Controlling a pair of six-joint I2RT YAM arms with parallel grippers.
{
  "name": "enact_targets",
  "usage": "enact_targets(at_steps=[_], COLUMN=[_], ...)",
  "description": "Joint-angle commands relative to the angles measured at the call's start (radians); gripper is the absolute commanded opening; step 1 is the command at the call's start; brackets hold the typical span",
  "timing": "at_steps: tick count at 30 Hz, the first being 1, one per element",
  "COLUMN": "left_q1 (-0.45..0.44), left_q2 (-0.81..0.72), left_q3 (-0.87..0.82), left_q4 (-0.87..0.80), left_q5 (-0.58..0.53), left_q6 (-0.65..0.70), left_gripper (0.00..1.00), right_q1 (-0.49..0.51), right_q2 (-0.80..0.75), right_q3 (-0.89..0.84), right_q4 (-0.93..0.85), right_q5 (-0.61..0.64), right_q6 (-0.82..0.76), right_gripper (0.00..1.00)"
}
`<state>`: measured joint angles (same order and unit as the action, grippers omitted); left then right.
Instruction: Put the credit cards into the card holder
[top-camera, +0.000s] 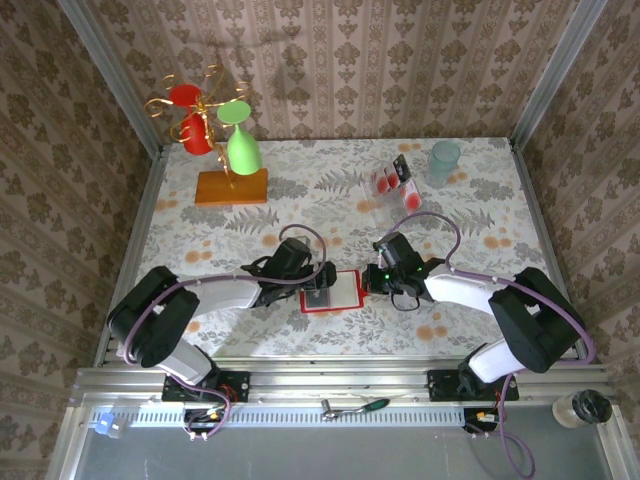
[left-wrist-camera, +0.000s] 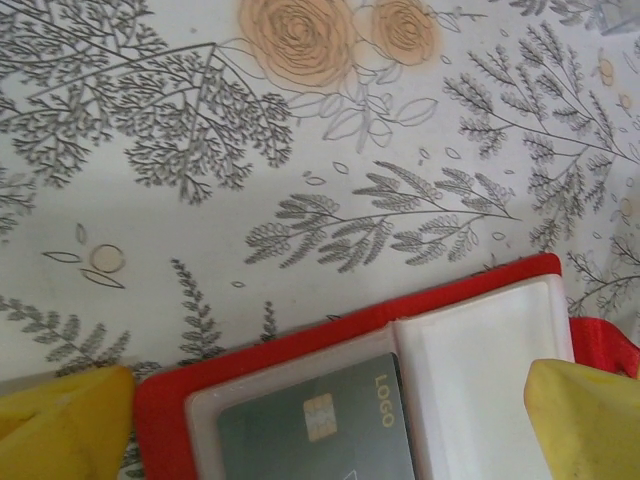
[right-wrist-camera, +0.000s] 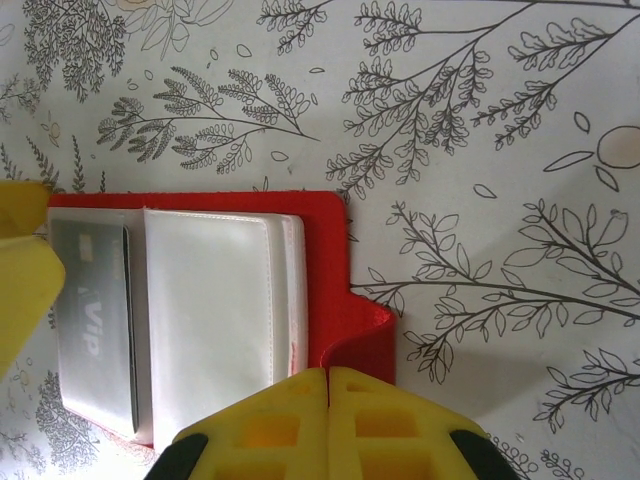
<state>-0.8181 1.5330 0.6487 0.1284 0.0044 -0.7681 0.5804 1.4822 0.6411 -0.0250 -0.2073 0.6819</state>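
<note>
Progress: one grey card (right-wrist-camera: 90, 320) sits in the open card holder (top-camera: 345, 290), between your jaws | left jaws spread, straddling it | right jaws pinching its flap | remaining credit cards (top-camera: 392, 180) well beyond, yet to load.

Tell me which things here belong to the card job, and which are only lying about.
Job: card holder; grey card inside it; credit cards farther back.
Lying about: cup stand; pale green cup; green-handled tool.
</note>
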Motion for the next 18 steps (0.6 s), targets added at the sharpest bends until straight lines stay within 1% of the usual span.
enact_targets(at_steps=[1,7,11,18], left_q1=[-0.014,-0.013,-0.018,-0.043], left_q2=[-0.009,-0.075,-0.094,-0.077], left_q3=[0.028,0.06,0.078,0.093], left_q4=[-0.004,-0.045,-0.008,0.07], left_q5=[0.024,0.011,0.044,0.089], left_q6=[-0.022,-0.003,-0.013,-0.055], left_gripper=[1.0,1.0,1.0,1.0], right_q1=[0.002,0.001,0.0,-0.015], right_q2=[0.013,0.013,0.01,-0.003], right_q3=[-0.014,-0.008,-0.007,-0.009], right_q4=[-0.002,-0.006,-0.006,-0.006], right_q5=[-0.02,-0.021,-0.021,-0.034], right_q6=[0.009,0.004,0.004,0.01], right_gripper=[0.0,0.0,0.0,0.0])
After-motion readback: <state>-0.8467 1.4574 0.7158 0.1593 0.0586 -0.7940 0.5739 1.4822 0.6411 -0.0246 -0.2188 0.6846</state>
